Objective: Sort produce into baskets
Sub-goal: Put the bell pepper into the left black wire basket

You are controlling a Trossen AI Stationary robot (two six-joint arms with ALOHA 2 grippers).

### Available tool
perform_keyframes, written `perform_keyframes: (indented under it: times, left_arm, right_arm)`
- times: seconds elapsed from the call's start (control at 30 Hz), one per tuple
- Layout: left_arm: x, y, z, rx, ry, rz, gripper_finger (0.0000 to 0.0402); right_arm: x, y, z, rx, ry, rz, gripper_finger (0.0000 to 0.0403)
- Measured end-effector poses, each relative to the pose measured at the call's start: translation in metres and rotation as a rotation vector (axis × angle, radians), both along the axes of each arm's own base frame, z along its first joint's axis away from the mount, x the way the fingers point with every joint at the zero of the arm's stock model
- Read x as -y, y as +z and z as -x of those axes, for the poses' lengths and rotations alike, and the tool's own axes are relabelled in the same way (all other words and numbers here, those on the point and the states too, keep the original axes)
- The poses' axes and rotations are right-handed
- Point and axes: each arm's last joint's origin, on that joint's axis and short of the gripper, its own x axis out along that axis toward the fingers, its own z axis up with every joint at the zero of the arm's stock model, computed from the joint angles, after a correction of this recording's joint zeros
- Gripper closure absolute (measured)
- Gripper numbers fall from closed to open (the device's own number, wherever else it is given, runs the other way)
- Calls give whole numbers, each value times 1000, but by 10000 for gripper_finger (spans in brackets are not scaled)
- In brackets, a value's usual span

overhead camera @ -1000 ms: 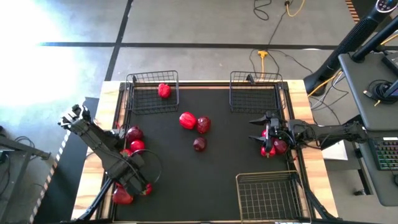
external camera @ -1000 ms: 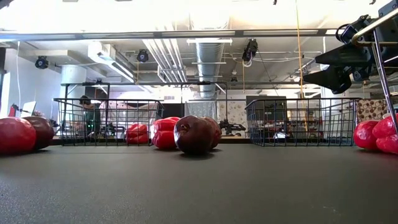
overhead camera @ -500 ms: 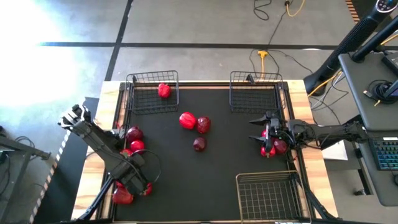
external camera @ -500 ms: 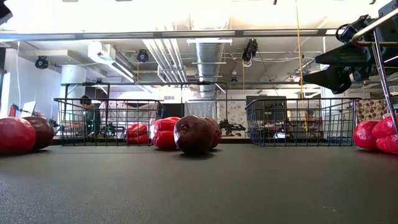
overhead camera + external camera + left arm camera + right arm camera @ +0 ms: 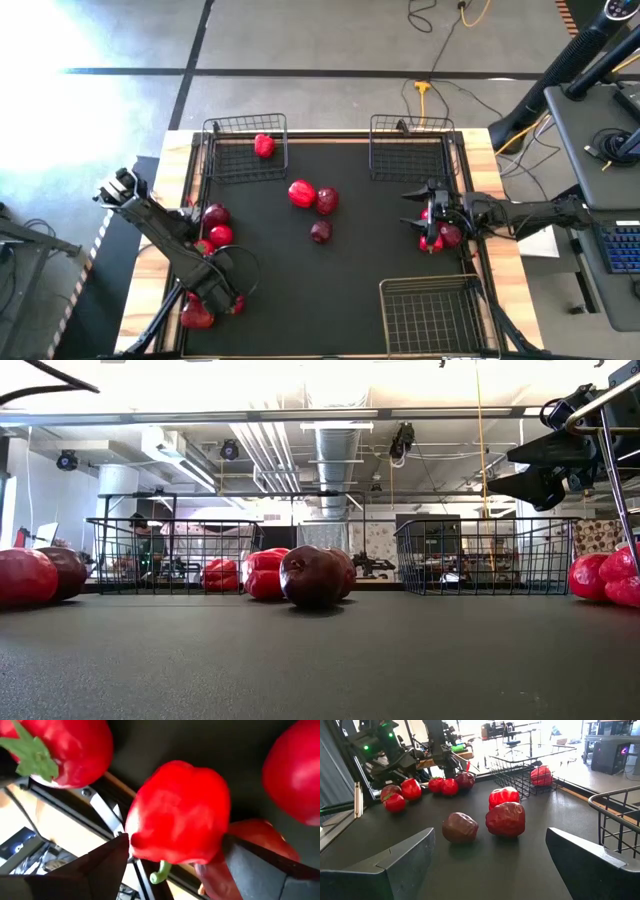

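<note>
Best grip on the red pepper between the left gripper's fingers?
Take the red pepper across its broad lobed body, probably from straight above as the left gripper already sits: open fingers flank both sides. Its curved green stem points sideways toward the table edge, too thin to hold. Neighbouring produce crowds close, so closing on the midsection looks safest.

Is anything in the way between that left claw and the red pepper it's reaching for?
Nothing visible. In the left wrist view the red pepper sits directly between the left gripper's open fingers. Other red produce, including a tomato, lies around it, not in front.
</note>
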Motion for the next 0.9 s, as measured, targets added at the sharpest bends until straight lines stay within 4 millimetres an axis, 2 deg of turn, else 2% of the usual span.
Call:
perform_keyframes:
  times: [0.2,0.9]
  left_arm:
    - [-1,-7,4,-4,-14,9,102]
    - [0,-9,4,17,-33,-8,102]
  right_arm:
    - [0,0,0,0,0,0,30]
    - [0,0,0,-1,0,0,30]
